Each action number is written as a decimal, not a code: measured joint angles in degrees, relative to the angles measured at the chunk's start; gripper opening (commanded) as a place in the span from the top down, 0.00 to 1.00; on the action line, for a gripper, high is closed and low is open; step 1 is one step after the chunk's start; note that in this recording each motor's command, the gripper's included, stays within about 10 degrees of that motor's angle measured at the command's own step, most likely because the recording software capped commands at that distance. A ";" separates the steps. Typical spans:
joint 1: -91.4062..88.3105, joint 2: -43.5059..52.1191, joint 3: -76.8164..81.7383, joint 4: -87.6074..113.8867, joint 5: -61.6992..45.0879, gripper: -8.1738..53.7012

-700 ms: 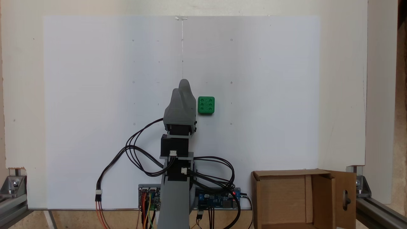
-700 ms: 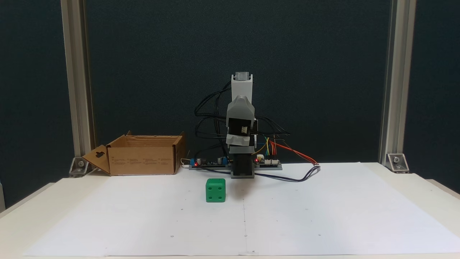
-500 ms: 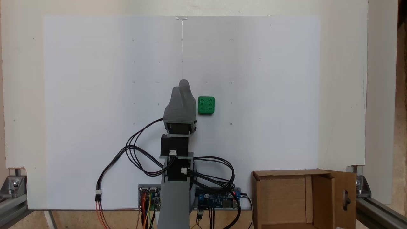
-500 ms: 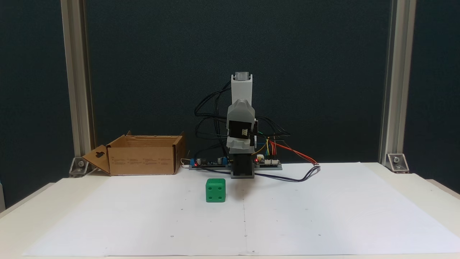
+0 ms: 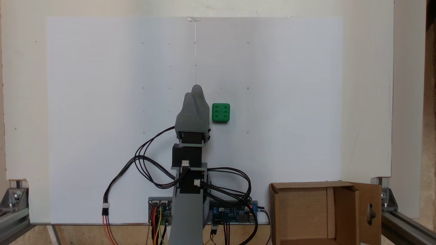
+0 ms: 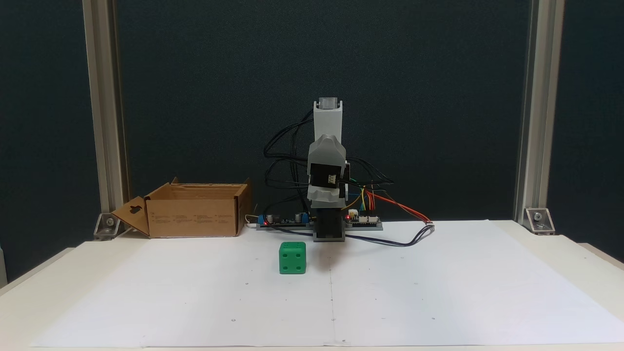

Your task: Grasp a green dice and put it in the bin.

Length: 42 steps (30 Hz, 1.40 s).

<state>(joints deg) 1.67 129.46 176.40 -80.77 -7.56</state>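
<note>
The green dice (image 5: 220, 112) lies on the white paper with six pips up; from the front the green dice (image 6: 292, 258) shows four pips. My grey gripper (image 5: 194, 91) hangs just left of it in the view from above, apart from it, jaws together and holding nothing. Seen from the front, the gripper (image 6: 325, 140) is folded up over the arm base, well above the table. The bin (image 5: 306, 185), an open brown cardboard box with a keyhole flap, stands at the lower right from above; the same bin (image 6: 195, 217) is at the back left in the front view.
Circuit boards (image 5: 231, 212) and looping cables (image 5: 146, 163) sit around the arm base. Aluminium frame posts (image 6: 105, 112) stand at the table's back corners. The white paper sheet (image 5: 102, 85) covers most of the table.
The gripper head has shifted very slightly on the folded arm. The dice and the bin have stayed where they were.
</note>
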 measured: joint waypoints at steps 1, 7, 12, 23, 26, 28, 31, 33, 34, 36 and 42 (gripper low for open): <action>0.00 0.00 0.00 0.00 0.00 0.15; 0.00 0.00 0.09 0.00 0.09 0.15; 0.00 0.00 0.00 0.00 0.00 0.15; 0.00 0.00 0.00 1.76 0.00 0.16; 0.00 0.00 0.00 4.48 0.00 0.16; 0.00 0.00 -1.49 7.12 0.00 0.16; 0.44 0.00 -4.48 17.93 0.00 0.16; 0.88 0.00 -9.14 25.84 0.00 0.16; 1.05 0.00 -12.30 29.79 0.00 0.16; 1.85 0.00 -16.70 37.00 0.00 0.16; 3.34 0.00 -27.69 59.68 0.00 0.16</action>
<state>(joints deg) 5.01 129.46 148.71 -21.09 -7.56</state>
